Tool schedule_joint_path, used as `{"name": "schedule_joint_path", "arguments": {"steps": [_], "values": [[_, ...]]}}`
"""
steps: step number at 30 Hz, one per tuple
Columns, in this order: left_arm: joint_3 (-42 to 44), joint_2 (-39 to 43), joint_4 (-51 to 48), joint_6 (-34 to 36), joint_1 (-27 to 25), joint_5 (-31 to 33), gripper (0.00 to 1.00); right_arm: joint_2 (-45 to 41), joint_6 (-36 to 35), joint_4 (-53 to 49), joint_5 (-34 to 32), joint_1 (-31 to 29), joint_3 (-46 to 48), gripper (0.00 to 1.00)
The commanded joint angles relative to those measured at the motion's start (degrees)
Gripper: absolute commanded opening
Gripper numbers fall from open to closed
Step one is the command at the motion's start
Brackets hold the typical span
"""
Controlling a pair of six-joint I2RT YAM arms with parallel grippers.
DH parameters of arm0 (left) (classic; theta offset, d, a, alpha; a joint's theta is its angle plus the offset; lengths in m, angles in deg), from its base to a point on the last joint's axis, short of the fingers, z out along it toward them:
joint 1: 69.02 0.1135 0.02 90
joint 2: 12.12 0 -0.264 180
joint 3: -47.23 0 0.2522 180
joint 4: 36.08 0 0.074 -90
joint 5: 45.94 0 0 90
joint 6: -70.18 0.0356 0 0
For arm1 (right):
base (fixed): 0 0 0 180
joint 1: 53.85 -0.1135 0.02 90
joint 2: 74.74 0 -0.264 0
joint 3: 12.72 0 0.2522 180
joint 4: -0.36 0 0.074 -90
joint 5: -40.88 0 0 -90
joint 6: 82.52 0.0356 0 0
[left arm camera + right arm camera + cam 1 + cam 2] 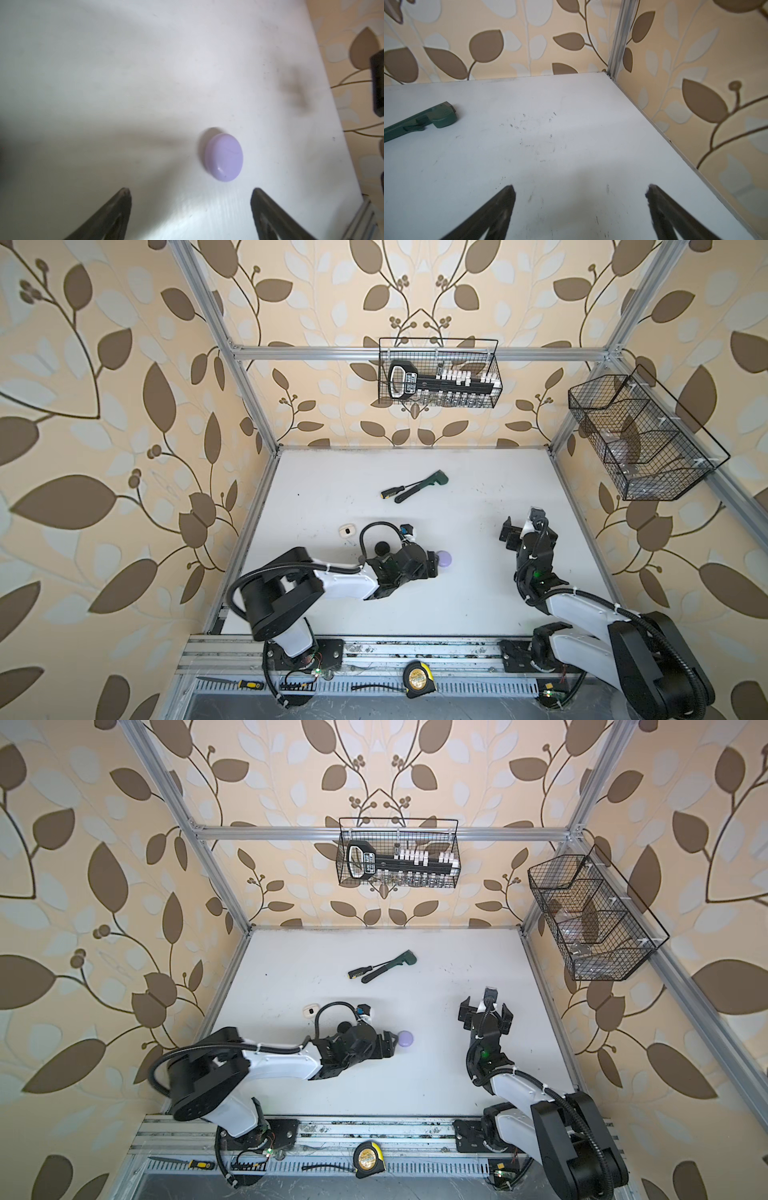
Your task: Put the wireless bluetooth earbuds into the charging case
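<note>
The left gripper (191, 191) stands open, its two fingers (116, 209) spread wide with nothing between them. The lilac charging case (224, 157) (lid closed, lying flat) rests on the white table (104, 62) just to the right of these fingers, not touching them, near the middle of the table. The right gripper (581, 188) is also open and empty, well apart on the right side.

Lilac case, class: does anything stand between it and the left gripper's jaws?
Nothing visible does. In the left wrist view the lilac case lies closed on the white table just ahead of the open left gripper, with only tabletop between them.
</note>
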Motion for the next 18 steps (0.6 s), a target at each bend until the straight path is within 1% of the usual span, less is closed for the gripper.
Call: {"name": "schedule_joint_path", "arguments": {"steps": [1, 2, 3, 4, 5, 6, 7, 8, 9, 10, 11, 12, 13, 14, 15, 17, 18], "values": [[-3.17, 14.65, -20.34, 8.54, 0.48, 20.23, 0.94, 1.95, -5.18, 6.24, 3.43, 0.22, -0.05, 1.00], [-2.31, 19.40, -21.06, 12.07, 0.84, 24.37, 0.96, 2.76, -5.92, 7.08, 4.19, 0.16, 0.06, 1.00], [-1.33, 23.28, -20.98, 15.36, 1.25, 28.06, 0.98, 4.63, -6.71, 11.72, 5.44, 0.37, 1.47, 1.00], [0.39, 27.72, -19.32, 19.65, 1.69, 33.04, 0.99, 8.23, -7.28, 19.28, 6.55, 1.11, 3.26, 1.00], [2.82, 31.73, -16.41, 24.16, 2.51, 38.02, 0.99, 8.61, -6.58, 18.26, 8.23, 2.48, 2.58, 1.00], [5.66, 34.99, -11.96, 29.80, 3.68, 39.90, 0.99, 6.76, -4.64, 11.84, 11.16, 3.96, 0.91, 1.00], [9.24, 38.42, -6.43, 35.80, 6.07, 40.71, 0.99, 7.42, -3.93, 14.09, 15.63, 6.58, 1.85, 1.00], [12.23, 41.46, -2.43, 39.37, 9.28, 40.30, 0.99, 9.21, -2.50, 18.23, 16.30, 7.94, 3.55, 1.00], [14.39, 43.44, -0.76, 39.90, 13.59, 40.43, 0.99, 12.27, -2.27, 23.84, 18.13, 9.15, 4.65, 1.00], [15.96, 45.29, -0.88, 38.65, 18.36, 40.12, 0.99, 12.41, -2.28, 23.85, 18.78, 9.46, 4.44, 1.00], [17.25, 46.64, -1.07, 37.12, 23.18, 39.22, 0.99, 10.17, -1.62, 17.07, 18.16, 9.36, 2.91, 1.00], [18.82, 47.35, 0.18, 36.66, 27.07, 37.60, 0.99, 11.19, -1.36, 17.44, 17.60, 9.49, 2.41, 1.00], [21.26, 47.33, 4.16, 37.63, 31.06, 34.97, 0.99, 12.64, -1.82, 20.61, 17.51, 9.38, 2.62, 1.00], [24.39, 46.05, 10.64, 40.59, 34.44, 31.76, 0.99, 11.25, -1.51, 17.91, 16.74, 9.10, 2.59, 1.00], [26.74, 44.02, 14.98, 41.93, 36.04, 30.07, 0.99, 10.77, -1.37, 16.51, 16.81, 9.25, 1.83, 1.00], [29.75, 36.04, 24.72, 40.59, 38.73, 29.38, 0.99, 10.85, -1.46, 16.35, 17.36, 9.27, 1.81, 1.00], [29.83, 31.56, 27.80, 40.54, 39.91, 28.71, 0.99, 11.17, -1.54, 16.56, 17.56, 9.35, 1.65, 1.00]]}}
